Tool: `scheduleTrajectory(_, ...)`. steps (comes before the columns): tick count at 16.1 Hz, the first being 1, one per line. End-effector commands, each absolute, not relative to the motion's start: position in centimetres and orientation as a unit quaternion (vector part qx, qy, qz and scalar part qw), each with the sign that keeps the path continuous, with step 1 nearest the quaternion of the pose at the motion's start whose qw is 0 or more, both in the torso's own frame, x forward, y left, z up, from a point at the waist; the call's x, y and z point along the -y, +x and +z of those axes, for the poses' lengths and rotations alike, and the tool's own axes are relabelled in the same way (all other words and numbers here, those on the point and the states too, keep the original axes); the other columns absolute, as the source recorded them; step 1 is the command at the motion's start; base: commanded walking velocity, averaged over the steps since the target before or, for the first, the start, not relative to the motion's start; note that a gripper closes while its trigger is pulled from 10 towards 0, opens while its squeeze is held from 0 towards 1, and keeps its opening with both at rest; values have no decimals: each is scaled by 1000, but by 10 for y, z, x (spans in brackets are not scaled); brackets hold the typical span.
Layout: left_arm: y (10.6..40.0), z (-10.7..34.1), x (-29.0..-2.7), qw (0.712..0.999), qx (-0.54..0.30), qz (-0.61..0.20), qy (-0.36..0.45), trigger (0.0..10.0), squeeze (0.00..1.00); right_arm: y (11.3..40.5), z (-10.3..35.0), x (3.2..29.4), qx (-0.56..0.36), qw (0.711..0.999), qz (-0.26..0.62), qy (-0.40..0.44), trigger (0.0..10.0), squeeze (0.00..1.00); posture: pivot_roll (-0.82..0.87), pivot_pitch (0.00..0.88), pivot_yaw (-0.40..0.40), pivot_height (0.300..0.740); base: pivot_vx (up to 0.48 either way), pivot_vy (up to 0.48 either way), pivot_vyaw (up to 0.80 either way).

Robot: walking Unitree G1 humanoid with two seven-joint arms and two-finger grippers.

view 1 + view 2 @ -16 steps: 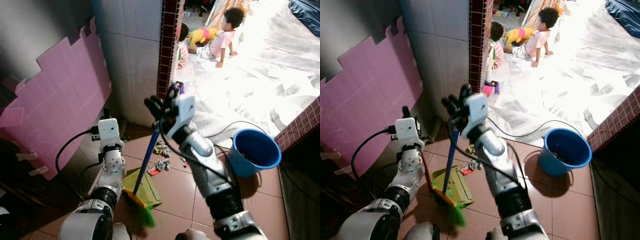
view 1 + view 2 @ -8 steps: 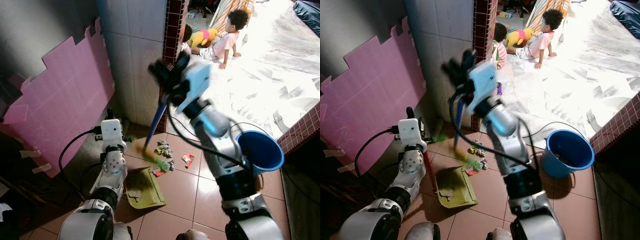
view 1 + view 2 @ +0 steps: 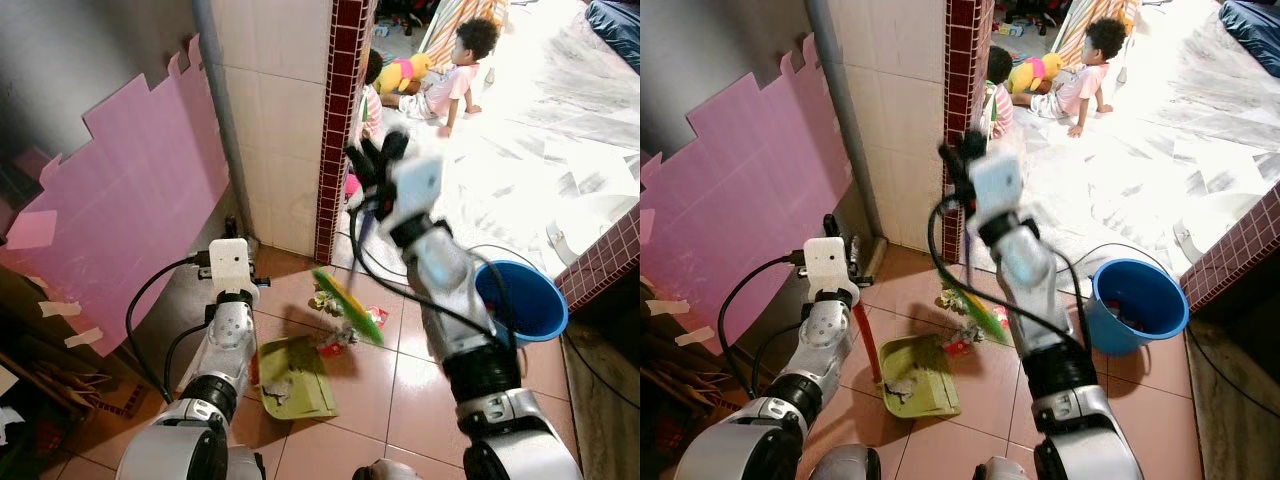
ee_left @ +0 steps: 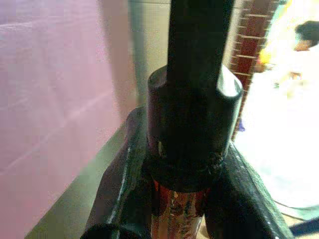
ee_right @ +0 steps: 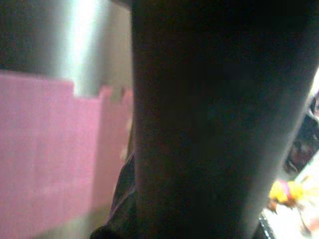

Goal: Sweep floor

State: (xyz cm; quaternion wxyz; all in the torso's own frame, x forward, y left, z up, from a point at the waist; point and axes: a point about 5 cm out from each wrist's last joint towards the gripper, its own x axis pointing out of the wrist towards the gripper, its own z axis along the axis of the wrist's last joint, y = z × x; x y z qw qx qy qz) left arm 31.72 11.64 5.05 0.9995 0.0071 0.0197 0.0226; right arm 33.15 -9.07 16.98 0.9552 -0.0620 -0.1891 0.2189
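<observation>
My right gripper (image 3: 372, 165) is raised in front of the brick pillar, shut on the blue handle of a broom (image 3: 348, 303). The broom's green and yellow head hangs low over the tiles, just right of a small pile of litter (image 3: 325, 300). More scraps (image 3: 378, 318) lie beside it. My left gripper (image 3: 236, 232) is shut on the top of the red handle (image 3: 868, 345) of a green dustpan (image 3: 295, 380). The dustpan rests flat on the floor with a little litter in it. In the left wrist view the fingers (image 4: 119, 189) clamp that red handle under its black cap.
A blue bucket (image 3: 520, 300) stands on the tiles to the right, with a black cable beside it. A pink foam sheet (image 3: 120, 200) leans on the left wall. A tiled wall and brick pillar (image 3: 340, 120) stand ahead. Two children (image 3: 460, 60) sit on white sheeting beyond.
The right arm swung the broom from over the dustpan forward to the litter. The dustpan now holds some scraps. The camera shifted slightly.
</observation>
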Motion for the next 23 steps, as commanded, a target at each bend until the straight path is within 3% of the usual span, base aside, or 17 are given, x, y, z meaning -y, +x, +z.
scheduleTrajectory(1,315,49,-107,1000,-25,-18,-4,10000,0,330,173,88,210,951,218,-66,10000,0,-36,0,23,740,0,0,0)
scheduleTrajectory(5,308,45,-97,997,-34,-65,-29,10000,0,324,141,78,144,963,225,-32,10000,0,-27,0,23,740,0,0,0)
scheduleTrajectory(7,307,43,-100,997,-40,-65,-32,10000,0,323,129,69,92,968,230,28,10000,0,-27,0,23,740,0,0,0)
scheduleTrajectory(12,306,48,-100,994,-25,-94,-45,10000,0,337,164,68,96,962,211,143,10000,0,-29,0,26,740,0,0,0)
scheduleTrajectory(15,303,49,-99,992,-16,-119,-32,10000,0,340,194,70,142,955,214,146,10000,0,-29,0,26,740,0,0,0)
scheduleTrajectory(18,300,53,-96,988,-4,-151,-18,10000,0,337,231,74,243,943,214,81,10000,0,-29,0,21,740,0,0,0)
scheduleTrajectory(23,292,75,-87,976,53,-209,-16,10000,0,345,236,95,263,953,146,39,10000,0,-25,0,16,740,0,0,0)
